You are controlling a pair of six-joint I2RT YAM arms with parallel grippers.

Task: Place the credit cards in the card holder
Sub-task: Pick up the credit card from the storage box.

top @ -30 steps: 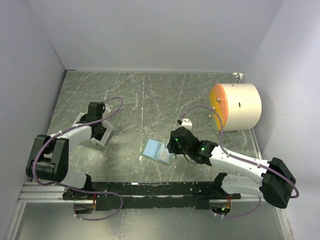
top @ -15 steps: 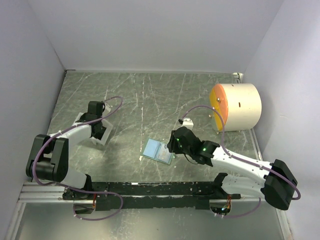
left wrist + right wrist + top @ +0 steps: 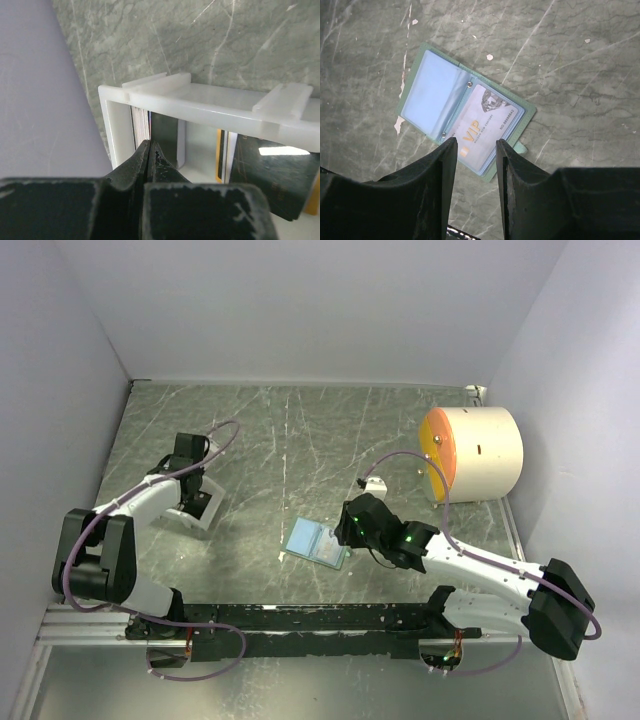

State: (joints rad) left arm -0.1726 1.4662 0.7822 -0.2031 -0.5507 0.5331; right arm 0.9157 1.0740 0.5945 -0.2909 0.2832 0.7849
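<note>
Looking from above, the card holder (image 3: 314, 540) lies open on the desk (image 3: 300, 440) just at 9 o'clock of the right gripper (image 3: 346, 528). The left gripper (image 3: 190, 490) sits over the white tray (image 3: 203, 518), well apart at the holder's 10 o'clock. At the left wrist, the jaws are pressed together in the tray's left corner beside upright credit cards (image 3: 165, 132); whether one is pinched is unclear. At the right wrist, the jaws stand apart and empty above the holder, whose long axis runs 10 to 4 o'clock, with a printed card (image 3: 482, 125) in its right pocket.
</note>
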